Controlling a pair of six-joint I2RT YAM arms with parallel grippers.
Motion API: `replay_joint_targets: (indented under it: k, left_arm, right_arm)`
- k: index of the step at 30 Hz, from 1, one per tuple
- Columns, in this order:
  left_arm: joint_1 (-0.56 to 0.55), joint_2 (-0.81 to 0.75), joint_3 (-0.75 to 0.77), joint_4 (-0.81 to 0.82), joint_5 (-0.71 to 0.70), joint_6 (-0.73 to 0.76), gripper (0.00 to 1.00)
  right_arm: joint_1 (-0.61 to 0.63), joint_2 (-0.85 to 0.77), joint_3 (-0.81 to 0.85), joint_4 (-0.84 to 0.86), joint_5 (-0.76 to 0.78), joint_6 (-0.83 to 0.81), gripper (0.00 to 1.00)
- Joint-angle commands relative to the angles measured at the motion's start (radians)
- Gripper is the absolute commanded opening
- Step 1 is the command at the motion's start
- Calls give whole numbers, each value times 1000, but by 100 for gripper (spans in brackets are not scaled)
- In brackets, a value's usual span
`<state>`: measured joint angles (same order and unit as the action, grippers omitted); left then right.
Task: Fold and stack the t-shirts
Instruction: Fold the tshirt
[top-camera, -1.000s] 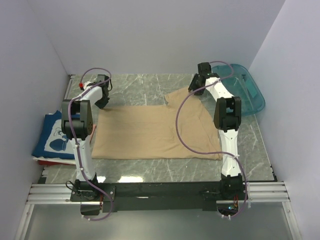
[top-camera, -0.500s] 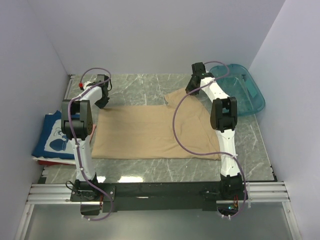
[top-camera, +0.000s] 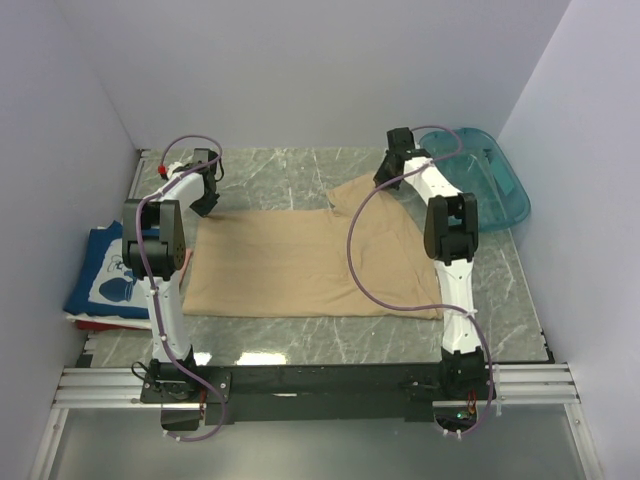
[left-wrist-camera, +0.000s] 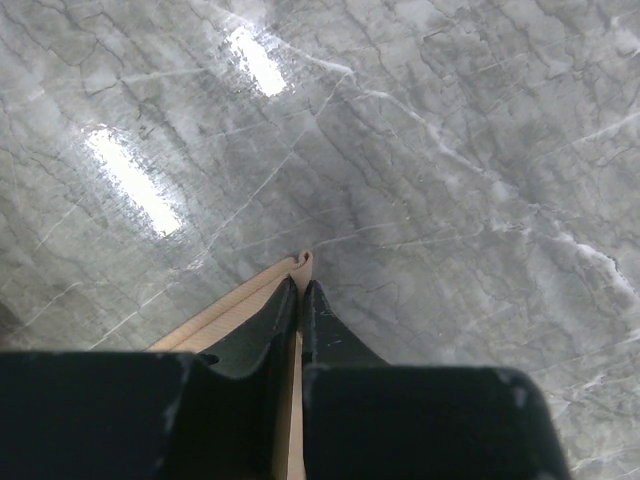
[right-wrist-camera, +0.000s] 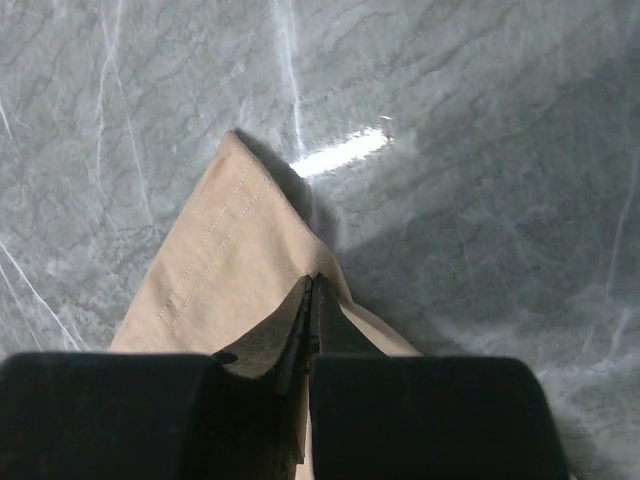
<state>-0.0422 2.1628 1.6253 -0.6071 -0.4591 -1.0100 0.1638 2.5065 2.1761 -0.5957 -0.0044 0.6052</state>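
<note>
tan t-shirt (top-camera: 300, 265): spread flat mid-table, far-right part pulled up toward the right arm
left gripper (left-wrist-camera: 300, 285): clenched on the tan t-shirt's far-left corner, thin cloth edge pinched
right gripper (right-wrist-camera: 312, 282): clenched on a stitched hem flap, far-right
navy t-shirt (top-camera: 105, 272): left edge, white print up, lying on the red one
red t-shirt (top-camera: 95, 322): only an edge shows
teal tub (top-camera: 495, 185): far-right corner
table (top-camera: 290, 175): grey marble

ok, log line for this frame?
left gripper: shut on tan t-shirt, far-left corner | right gripper: shut on tan t-shirt, far-right sleeve | navy t-shirt: left edge, over red t-shirt | teal tub: far right
</note>
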Motion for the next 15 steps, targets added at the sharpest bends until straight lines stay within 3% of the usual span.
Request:
replay_joint_targets:
  k: [1,15]
  left_arm:
    - [1,9,-1,-16,68,5,6]
    - [1,-12,44,-40,85,1,3]
  right_arm:
    - [-27,-102,-67,46,11,-15,0]
    - [-84,-307,-223,158,-45,-56,0]
